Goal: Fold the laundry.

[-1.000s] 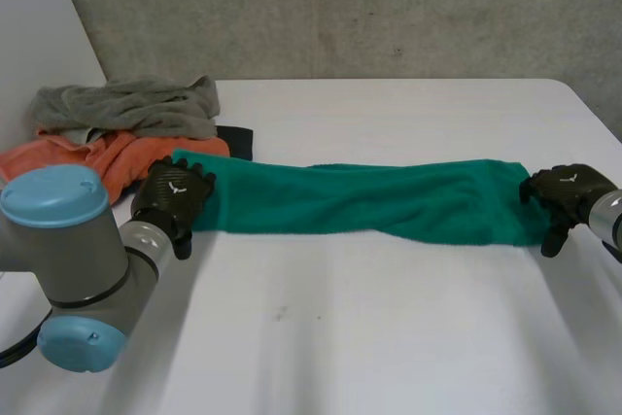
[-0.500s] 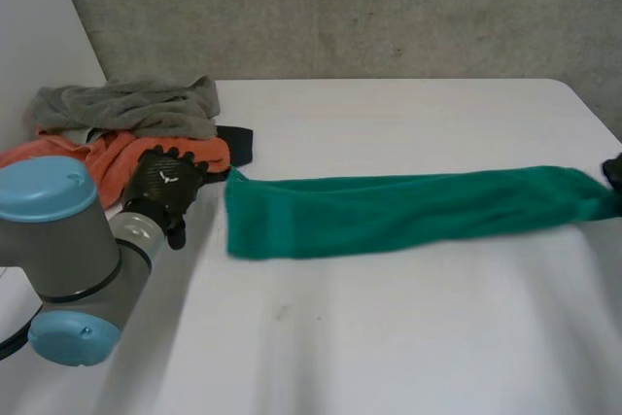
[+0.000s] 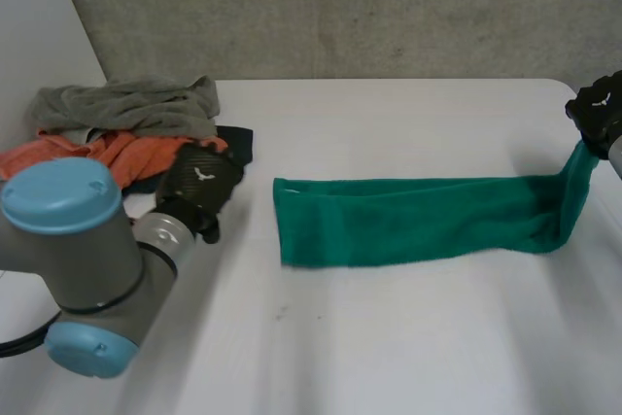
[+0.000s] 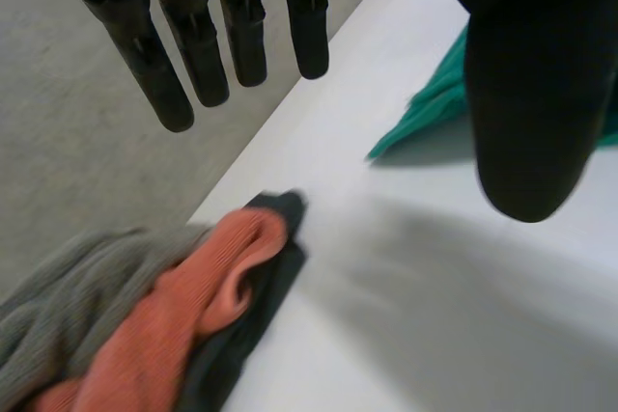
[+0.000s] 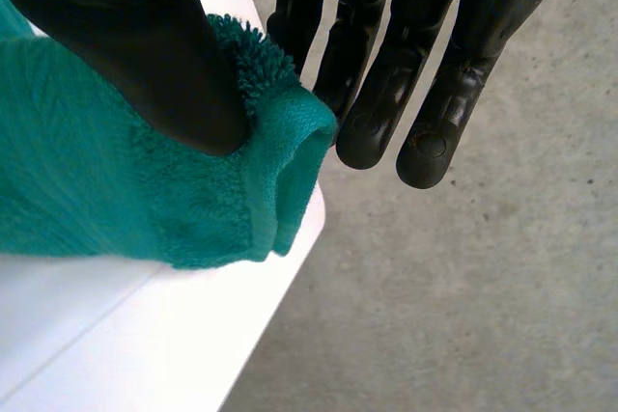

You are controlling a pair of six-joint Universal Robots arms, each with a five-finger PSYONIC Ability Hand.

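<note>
Right hand (image 3: 598, 112) pinches the raised end of the long green terry towel (image 3: 408, 221), likely for folding; left hand (image 3: 199, 182) hovers near it, slack and empty.

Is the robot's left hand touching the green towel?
Apart. The head view shows bare table between the left hand and the towel.

Soft even light, perhaps overhead, faint shadows
</note>
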